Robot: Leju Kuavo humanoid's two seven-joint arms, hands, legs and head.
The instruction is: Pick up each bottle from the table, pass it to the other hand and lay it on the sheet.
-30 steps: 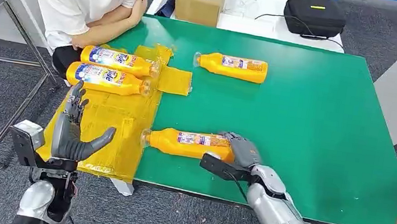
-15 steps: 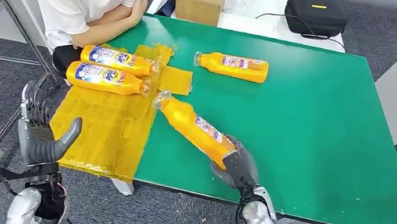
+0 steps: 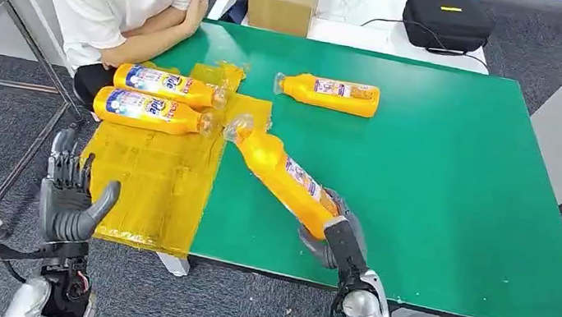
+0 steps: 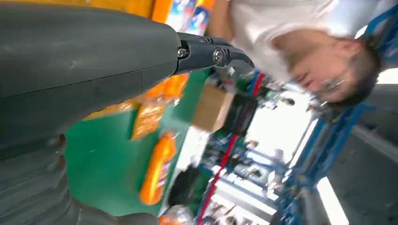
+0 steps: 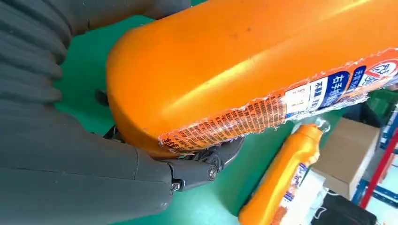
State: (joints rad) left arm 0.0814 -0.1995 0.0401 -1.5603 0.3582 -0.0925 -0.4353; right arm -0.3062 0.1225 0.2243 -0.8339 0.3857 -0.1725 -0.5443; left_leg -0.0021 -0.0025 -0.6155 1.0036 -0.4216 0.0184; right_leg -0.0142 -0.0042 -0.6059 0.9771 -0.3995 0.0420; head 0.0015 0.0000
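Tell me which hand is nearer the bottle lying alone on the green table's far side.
Right. The right hand, gripping another bottle, is over the table's near edge, below the lone bottle. The left hand hovers off the table beyond the yellow sheet.

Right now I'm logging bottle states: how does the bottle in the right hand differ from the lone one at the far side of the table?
The held bottle is gripped at its base by the right hand; the far bottle is untouched. The held bottle is tilted, cap end raised toward the yellow sheet; the far bottle lies flat on the green table. Both are orange with a clear cap and a printed label.
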